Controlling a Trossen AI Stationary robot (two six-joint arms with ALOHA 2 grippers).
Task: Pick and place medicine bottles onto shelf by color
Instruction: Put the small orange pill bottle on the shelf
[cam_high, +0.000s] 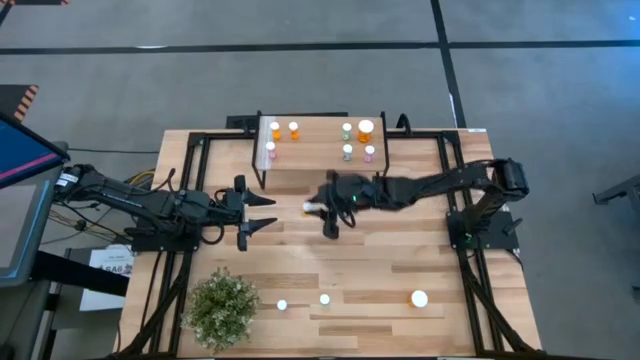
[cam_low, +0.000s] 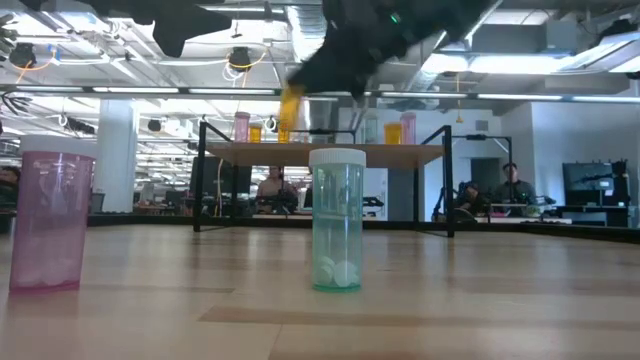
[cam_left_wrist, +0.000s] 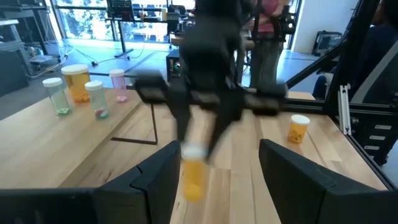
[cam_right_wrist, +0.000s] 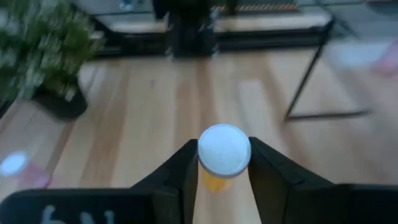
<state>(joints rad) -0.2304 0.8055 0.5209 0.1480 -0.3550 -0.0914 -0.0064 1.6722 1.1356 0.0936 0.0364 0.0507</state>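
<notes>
My right gripper (cam_high: 320, 208) hangs over the table's middle, just in front of the shelf (cam_high: 320, 182), and is shut on a small orange medicine bottle (cam_left_wrist: 193, 176) with a white cap. The light-wood shelf on black legs carries several bottles, orange (cam_high: 293, 129) toward its left end, green (cam_high: 347, 151) and pink (cam_high: 369, 153) toward its right. Near the table's near edge stand a pink bottle (cam_low: 50, 220), a green bottle (cam_low: 337, 220) and a larger bottle (cam_high: 419, 298). My left gripper (cam_high: 268, 211) waits open, left of the held bottle. My right gripper pinches the orange bottle at its white cap (cam_right_wrist: 224, 149), one finger on each side. The fingers (cam_left_wrist: 221, 121) come from above, pointing more sideways than down. The bottle is lifted clear of the table; its orange body (cam_low: 290, 105) hangs below the fingers, slightly tilted.
A green bushy plant (cam_high: 222, 308) stands at the near left corner. Black frame rails (cam_high: 470, 250) run along both sides of the table. Bare wood lies between the shelf and the near row of bottles. People stand in the room beyond the table.
</notes>
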